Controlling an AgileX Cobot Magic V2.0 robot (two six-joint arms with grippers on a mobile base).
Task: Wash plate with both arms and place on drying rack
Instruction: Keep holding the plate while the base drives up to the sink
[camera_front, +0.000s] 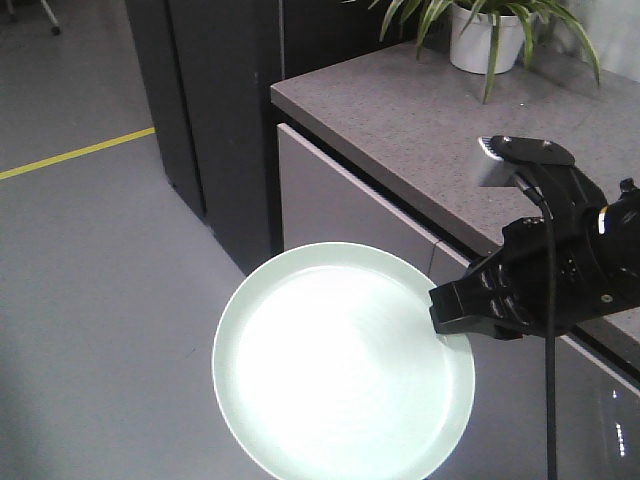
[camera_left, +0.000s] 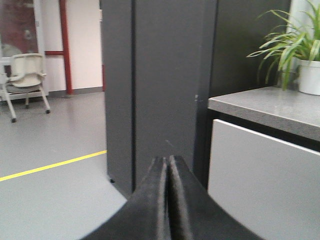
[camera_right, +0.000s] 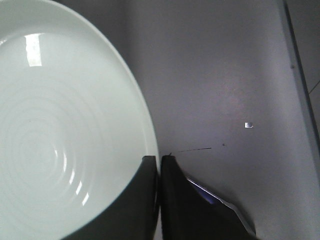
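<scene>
In the front-facing view the pale mint-green plate (camera_front: 345, 365) hangs in the air over the grey floor (camera_front: 90, 300), face up and brightly lit, just beside the pale cabinet front (camera_front: 340, 200) under the speckled grey counter (camera_front: 430, 130). The right gripper (camera_front: 445, 315) reaches in from the right and clamps the plate's right rim, with a grey camera box (camera_front: 492, 160) on top and a black cable (camera_front: 549, 350) hanging down in front of it. A white plant pot (camera_front: 485, 35) stands at the back of the counter, and a yellow line (camera_front: 75, 152) crosses the floor. In the left wrist view the left gripper (camera_left: 166, 160) has its two black fingers (camera_left: 150, 200) pressed flat together with nothing between them. It points at a dark cabinet (camera_left: 160, 75), with a chair (camera_left: 25, 75) far off to the left. In the right wrist view the plate (camera_right: 60, 140) fills the left side, with faint concentric rings showing on its face. The right gripper (camera_right: 159, 159) is closed tight on the rim — one finger (camera_right: 147, 200) over the plate's face, the other against its outer edge — and a plain grey surface (camera_right: 225, 90) lies behind.
</scene>
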